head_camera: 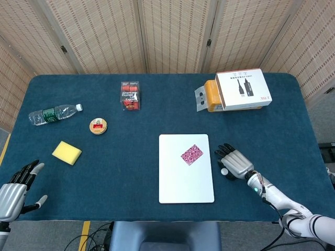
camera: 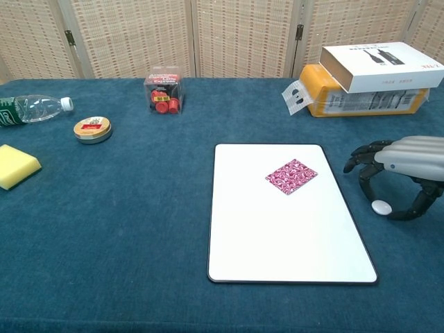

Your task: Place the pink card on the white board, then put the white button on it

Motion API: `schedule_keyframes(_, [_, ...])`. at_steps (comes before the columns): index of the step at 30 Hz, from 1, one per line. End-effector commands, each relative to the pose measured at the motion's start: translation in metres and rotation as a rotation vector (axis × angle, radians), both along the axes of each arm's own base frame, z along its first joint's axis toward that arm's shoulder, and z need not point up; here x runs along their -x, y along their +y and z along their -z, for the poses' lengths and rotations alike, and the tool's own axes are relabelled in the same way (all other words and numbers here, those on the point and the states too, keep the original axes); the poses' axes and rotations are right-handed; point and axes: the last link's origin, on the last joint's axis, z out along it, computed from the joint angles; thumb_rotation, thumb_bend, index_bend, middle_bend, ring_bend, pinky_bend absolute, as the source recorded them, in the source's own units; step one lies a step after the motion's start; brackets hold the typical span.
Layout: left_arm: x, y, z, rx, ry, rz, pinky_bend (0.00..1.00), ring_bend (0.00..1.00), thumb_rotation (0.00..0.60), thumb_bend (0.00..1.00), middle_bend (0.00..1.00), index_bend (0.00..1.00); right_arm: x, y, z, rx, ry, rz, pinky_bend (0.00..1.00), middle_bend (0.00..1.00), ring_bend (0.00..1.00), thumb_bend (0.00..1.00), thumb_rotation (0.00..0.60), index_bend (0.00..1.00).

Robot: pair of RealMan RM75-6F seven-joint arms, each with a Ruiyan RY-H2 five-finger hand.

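The pink patterned card [head_camera: 191, 154] [camera: 291, 176] lies flat on the upper right part of the white board [head_camera: 186, 183] [camera: 277, 236]. Just off the board's right edge, the small white button [head_camera: 224, 170] [camera: 380, 206] rests on the blue cloth. My right hand [head_camera: 236, 162] [camera: 406, 163] arches over it, dark fingers on the button's left and the thumb on its right, with no gaps showing. My left hand [head_camera: 15, 191] hangs at the near left edge, fingers apart, holding nothing.
A yellow sponge [head_camera: 66, 152], a round tin [head_camera: 98, 126] and a water bottle [head_camera: 54, 113] lie at the left. A clear box of red pieces [head_camera: 130, 95] stands at the back. Stacked white and yellow boxes [head_camera: 238, 90] sit at the back right.
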Motion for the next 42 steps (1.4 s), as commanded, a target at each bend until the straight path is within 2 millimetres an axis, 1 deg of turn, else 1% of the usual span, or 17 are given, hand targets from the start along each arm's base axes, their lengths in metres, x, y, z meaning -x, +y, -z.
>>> schedule_keyframes(1, [0.0, 0.0, 0.0, -0.001, 0.0, -0.001, 0.22, 0.11, 0.6, 0.29, 0.07, 0.0, 0.0, 0.0, -0.001, 0.004, -0.003, 0.0, 0.0, 0.16, 0.0, 0.2, 0.6, 0.54])
schedule_keyframes(5, [0.0, 0.0, 0.0, -0.002, -0.003, -0.001, 0.22, 0.11, 0.6, 0.29, 0.07, 0.0, -0.005, 0.0, -0.007, 0.018, -0.022, -0.01, 0.0, 0.16, 0.0, 0.2, 0.6, 0.54])
schedule_keyframes(8, [-0.001, 0.0, 0.0, 0.0, -0.005, 0.001, 0.22, 0.11, 0.6, 0.29, 0.07, 0.0, -0.012, -0.002, -0.016, 0.04, -0.053, -0.02, 0.0, 0.16, 0.0, 0.2, 0.6, 0.54])
schedule_keyframes(11, [-0.002, 0.0, 0.001, 0.004, -0.009, 0.003, 0.22, 0.11, 0.6, 0.29, 0.07, 0.0, -0.026, -0.009, -0.021, 0.049, -0.083, -0.028, 0.0, 0.16, 0.0, 0.2, 0.6, 0.54])
schedule_keyframes(13, [-0.002, 0.001, 0.001, 0.005, -0.012, 0.004, 0.22, 0.11, 0.6, 0.29, 0.07, 0.0, -0.037, -0.016, -0.021, 0.046, -0.102, -0.022, 0.0, 0.16, 0.0, 0.2, 0.6, 0.54])
schedule_keyframes(19, [0.0, 0.001, -0.002, 0.011, -0.026, 0.0, 0.22, 0.11, 0.6, 0.29, 0.07, 0.0, -0.065, -0.036, -0.003, 0.013, -0.109, -0.016, 0.0, 0.16, 0.0, 0.2, 0.6, 0.54])
schedule_keyframes(25, [0.001, -0.001, -0.006, 0.016, -0.049, 0.004, 0.22, 0.11, 0.6, 0.29, 0.07, 0.0, -0.085, -0.053, 0.024, -0.003, -0.086, -0.014, 0.0, 0.16, 0.0, 0.2, 0.6, 0.54])
schedule_keyframes(30, [0.003, -0.002, -0.011, 0.014, -0.069, 0.008, 0.22, 0.11, 0.6, 0.29, 0.07, 0.0, -0.099, -0.062, 0.04, -0.012, -0.076, -0.017, 0.0, 0.16, 0.0, 0.2, 0.6, 0.54])
schedule_keyframes(35, [0.004, -0.003, -0.014, 0.014, -0.081, 0.012, 0.22, 0.11, 0.6, 0.29, 0.07, 0.0, -0.106, -0.067, 0.045, -0.004, -0.071, -0.016, 0.0, 0.16, 0.0, 0.2, 0.6, 0.54])
schedule_keyframes(42, [0.005, -0.004, -0.017, 0.009, -0.087, 0.012, 0.22, 0.11, 0.6, 0.29, 0.07, 0.0, -0.107, -0.071, 0.049, 0.004, -0.05, -0.017, 0.0, 0.15, 0.0, 0.2, 0.6, 0.54])
